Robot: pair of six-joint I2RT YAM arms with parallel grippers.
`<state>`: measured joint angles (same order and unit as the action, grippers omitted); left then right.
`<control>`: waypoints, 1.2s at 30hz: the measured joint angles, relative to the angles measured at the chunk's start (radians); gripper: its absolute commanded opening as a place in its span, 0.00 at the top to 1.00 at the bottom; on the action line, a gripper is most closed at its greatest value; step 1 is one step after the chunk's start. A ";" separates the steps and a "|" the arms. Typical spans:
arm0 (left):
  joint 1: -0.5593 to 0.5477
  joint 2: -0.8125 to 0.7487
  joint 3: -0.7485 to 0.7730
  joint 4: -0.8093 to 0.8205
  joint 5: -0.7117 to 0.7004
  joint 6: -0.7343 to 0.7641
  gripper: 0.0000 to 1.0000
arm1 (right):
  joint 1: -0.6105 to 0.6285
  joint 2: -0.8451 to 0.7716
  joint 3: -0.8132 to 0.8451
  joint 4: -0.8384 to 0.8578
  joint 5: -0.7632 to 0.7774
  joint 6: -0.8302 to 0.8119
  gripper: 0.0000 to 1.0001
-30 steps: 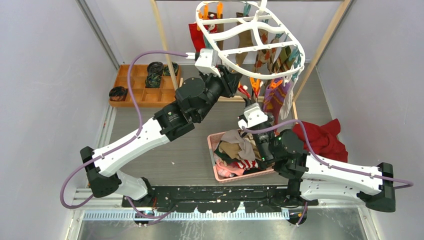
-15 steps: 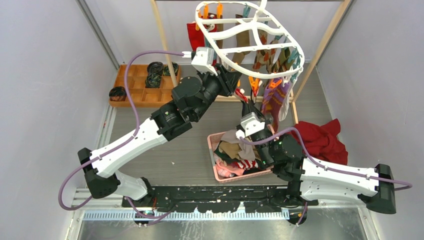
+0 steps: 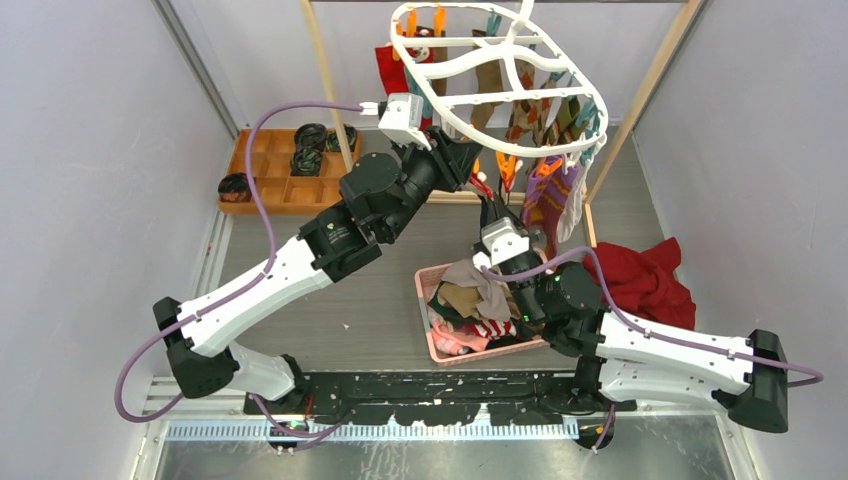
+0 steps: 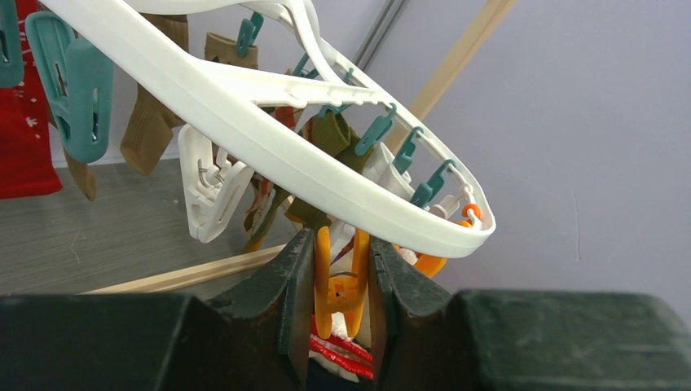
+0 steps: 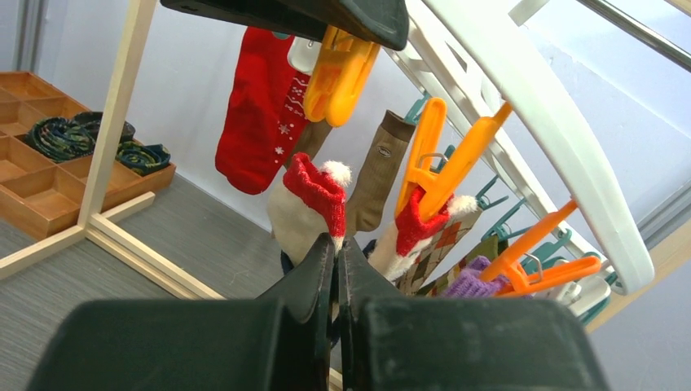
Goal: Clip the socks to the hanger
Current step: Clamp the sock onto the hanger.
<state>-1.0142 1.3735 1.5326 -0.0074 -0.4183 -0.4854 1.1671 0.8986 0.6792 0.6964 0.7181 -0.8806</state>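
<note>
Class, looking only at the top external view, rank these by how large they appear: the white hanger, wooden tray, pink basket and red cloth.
1. white hanger, though it hangs nearer the camera
2. wooden tray and pink basket: they look alike, and the basket is partly hidden
3. red cloth

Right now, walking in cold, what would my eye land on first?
The big white hanger, hung high at the back with dangling socks. Just under its rim, the left arm's fingers pinch an orange peg, while the right arm's fingers hold a red-and-white sock up beneath it. Below sits a pink basket heaped with more socks.
</note>
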 measured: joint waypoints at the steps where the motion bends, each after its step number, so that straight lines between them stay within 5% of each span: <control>1: 0.000 0.000 0.000 0.000 0.000 -0.002 1.00 | 0.000 0.006 0.003 0.002 -0.002 0.000 0.99; 36: 0.000 0.000 -0.008 -0.001 -0.007 -0.023 1.00 | -0.005 0.051 0.036 0.103 -0.006 -0.003 0.99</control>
<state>-1.0142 1.3731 1.5246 -0.0086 -0.4252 -0.5087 1.1625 0.9497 0.7151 0.7994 0.7124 -0.8837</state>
